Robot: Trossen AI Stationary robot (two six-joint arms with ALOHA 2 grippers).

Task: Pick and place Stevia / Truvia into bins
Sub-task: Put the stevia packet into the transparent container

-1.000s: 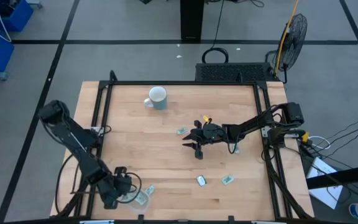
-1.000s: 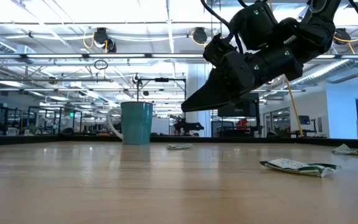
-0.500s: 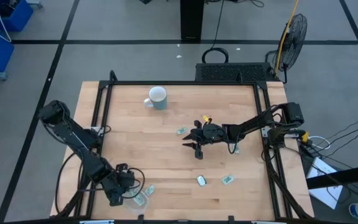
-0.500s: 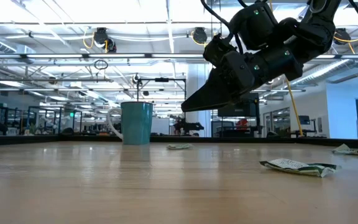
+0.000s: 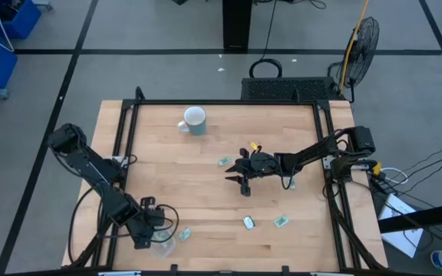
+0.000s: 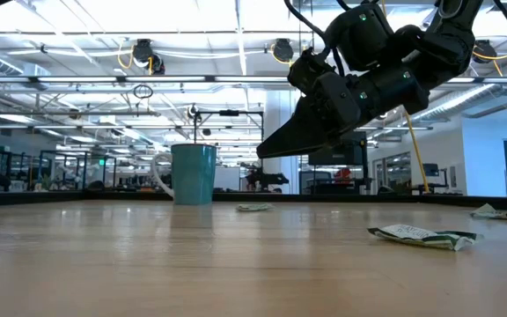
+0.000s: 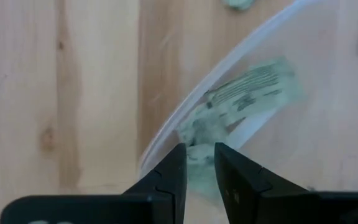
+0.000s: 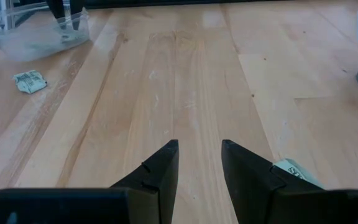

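The clear round container sits at the table's near left corner, with pale green packets lying flat in it, one crumpled at its rim. My left gripper hovers just above that rim, pointing down, its fingers narrowly open. More packets lie flat on the wood. My right gripper hangs open above the table's middle, well clear of the wood, with a packet beside one finger.
A white and pale blue mug stands near the far edge. A black frame runs round the table. Bare wood lies between the two arms. In the low view, packets lie on the right.
My left gripper has drawn back a short way from over the container toward the table's far edge. The container and its packets have shifted a little to the left. The right arm has kept still.
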